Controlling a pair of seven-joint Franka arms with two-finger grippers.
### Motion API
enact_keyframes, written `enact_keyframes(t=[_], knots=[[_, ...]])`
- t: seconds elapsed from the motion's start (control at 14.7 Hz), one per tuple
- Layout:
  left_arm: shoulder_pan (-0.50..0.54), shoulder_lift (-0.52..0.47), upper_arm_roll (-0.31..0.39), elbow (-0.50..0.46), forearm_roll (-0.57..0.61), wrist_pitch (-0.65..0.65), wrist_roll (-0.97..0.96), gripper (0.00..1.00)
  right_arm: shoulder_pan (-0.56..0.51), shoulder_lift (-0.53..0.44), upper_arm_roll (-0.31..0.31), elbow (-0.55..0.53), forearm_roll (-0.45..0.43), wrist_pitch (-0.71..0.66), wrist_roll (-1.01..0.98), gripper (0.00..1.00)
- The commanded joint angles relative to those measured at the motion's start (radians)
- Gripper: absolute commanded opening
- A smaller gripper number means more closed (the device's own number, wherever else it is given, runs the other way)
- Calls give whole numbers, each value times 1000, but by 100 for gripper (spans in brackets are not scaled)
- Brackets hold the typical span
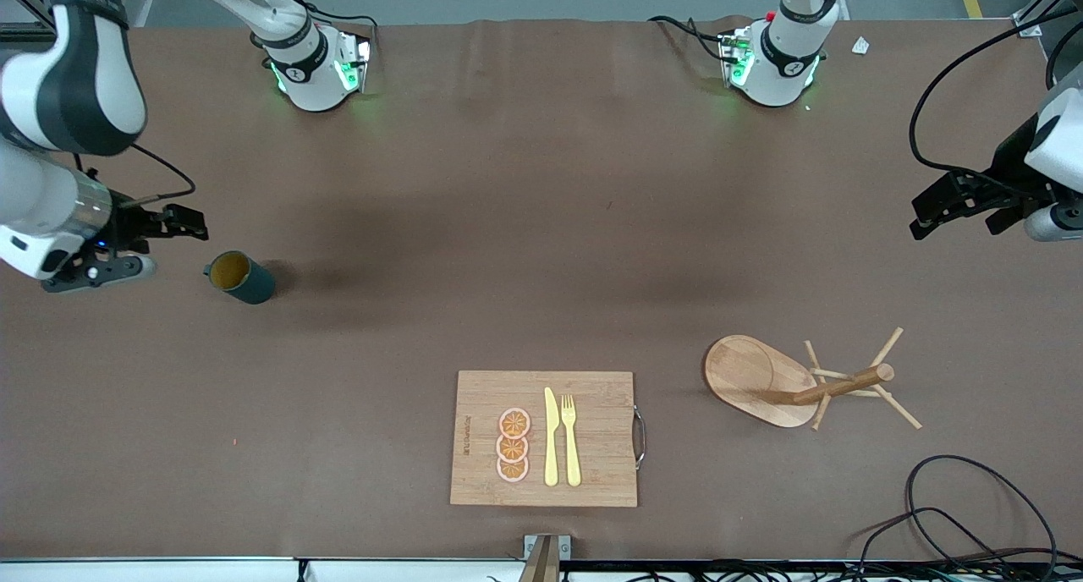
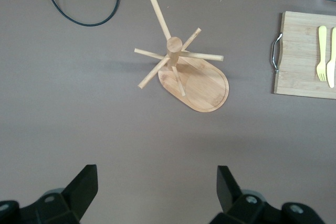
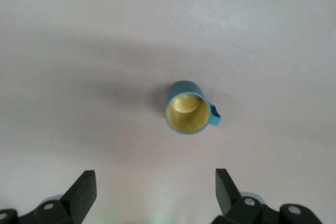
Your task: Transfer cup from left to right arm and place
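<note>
The cup (image 1: 240, 277) is dark teal with a yellowish-brown inside. It stands upright on the table toward the right arm's end, apart from both grippers. My right gripper (image 1: 196, 225) is open and empty, up in the air beside the cup. In the right wrist view the cup (image 3: 188, 108) shows ahead of the open fingertips (image 3: 85, 191), with its handle sticking out to one side. My left gripper (image 1: 920, 216) is open and empty, up over the left arm's end of the table. The left wrist view shows its fingertips (image 2: 87, 184) wide apart with only table between them.
A wooden peg rack (image 1: 795, 383) on an oval base stands toward the left arm's end and also shows in the left wrist view (image 2: 184, 69). A wooden cutting board (image 1: 605, 447) holds a yellow knife, a fork and orange slices. Black cables (image 1: 956, 514) lie near the front corner.
</note>
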Motion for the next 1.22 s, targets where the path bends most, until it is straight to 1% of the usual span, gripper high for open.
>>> enact_keyframes(t=[0.0, 0.14, 0.27, 0.54, 0.68, 0.81, 1.15], knots=[[7, -20, -3, -24, 11, 12, 13, 100, 5, 7, -2, 131, -7, -124, 69, 100], [7, -20, -3, -22, 11, 14, 15, 100, 8, 12, -2, 197, -5, -187, 119, 100], [7, -17, -3, -13, 11, 12, 15, 100, 31, 13, -2, 253, -8, -213, 184, 100], [7, -17, -3, -13, 11, 12, 15, 100, 15, 16, -8, 329, -19, -246, 187, 100], [7, -17, -3, -13, 11, 14, 13, 100, -14, 22, -11, 370, -10, -299, 180, 100], [7, -15, -3, -13, 11, 12, 13, 100, -33, 25, -9, 396, -10, -301, 179, 100], [5, -17, -3, -13, 11, 12, 13, 100, -38, 24, -8, 396, -2, -307, 192, 100]])
